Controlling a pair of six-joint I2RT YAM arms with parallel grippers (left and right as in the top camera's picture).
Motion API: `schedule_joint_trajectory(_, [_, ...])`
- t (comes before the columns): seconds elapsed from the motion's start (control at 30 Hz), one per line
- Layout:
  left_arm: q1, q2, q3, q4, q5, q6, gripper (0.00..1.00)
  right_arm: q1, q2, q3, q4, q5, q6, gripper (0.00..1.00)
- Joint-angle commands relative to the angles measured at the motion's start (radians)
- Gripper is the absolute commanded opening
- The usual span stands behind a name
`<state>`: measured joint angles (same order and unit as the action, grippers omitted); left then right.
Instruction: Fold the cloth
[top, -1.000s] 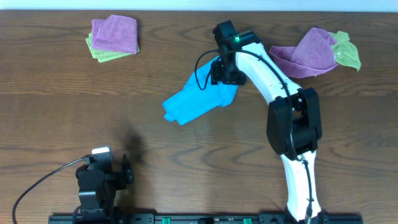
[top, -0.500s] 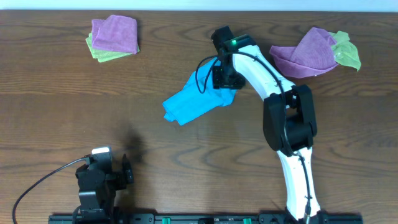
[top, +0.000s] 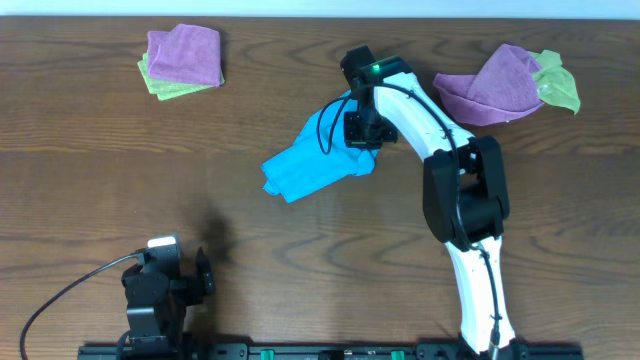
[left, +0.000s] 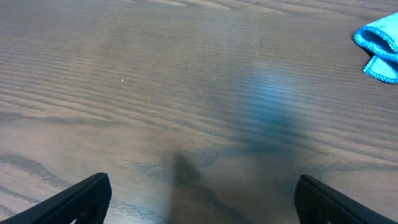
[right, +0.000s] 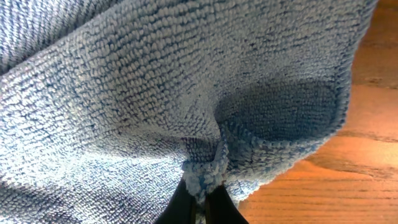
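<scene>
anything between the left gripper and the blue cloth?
Nothing visible. Only bare table separates the left gripper from the cloth. The folded stack and the loose pile of purple and green cloths lie at the far edge, off that line. The right gripper pinches the cloth.

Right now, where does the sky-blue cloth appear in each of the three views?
Overhead: the cloth lies crumpled near the middle of the picture, the right gripper at its upper right end.
Left wrist: only one corner, at the upper right edge.
Right wrist: it fills most of the picture, pinched by the fingers at the bottom.
Shared landmark: the brown wooden table, in all three.
</scene>
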<state>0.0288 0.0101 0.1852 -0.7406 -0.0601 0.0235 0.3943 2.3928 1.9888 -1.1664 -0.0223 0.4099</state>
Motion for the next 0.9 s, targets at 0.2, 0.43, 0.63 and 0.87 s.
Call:
schedule_joint_trajectory(0.2, [-0.003,-0.006,-0.019,-0.013,-0.010,0.007,0.95,0.005,-0.156,0.012,-0.041,0.023,0.003,0.06])
schedule_joint_trajectory(0.43, [-0.003,-0.006,-0.019,-0.013,-0.010,0.007,0.95,0.005,-0.248,0.012,-0.105,0.057,0.003,0.02])
schedule_joint_trajectory(0.63, [-0.003,-0.006,-0.019,-0.013,-0.010,0.007,0.95,0.005,-0.323,0.012,-0.144,0.074,0.001,0.01])
schedule_joint_trajectory(0.87, [-0.003,-0.006,-0.019,-0.013,-0.010,0.007,0.95,0.006,-0.420,0.012,-0.179,0.078,-0.008,0.01])
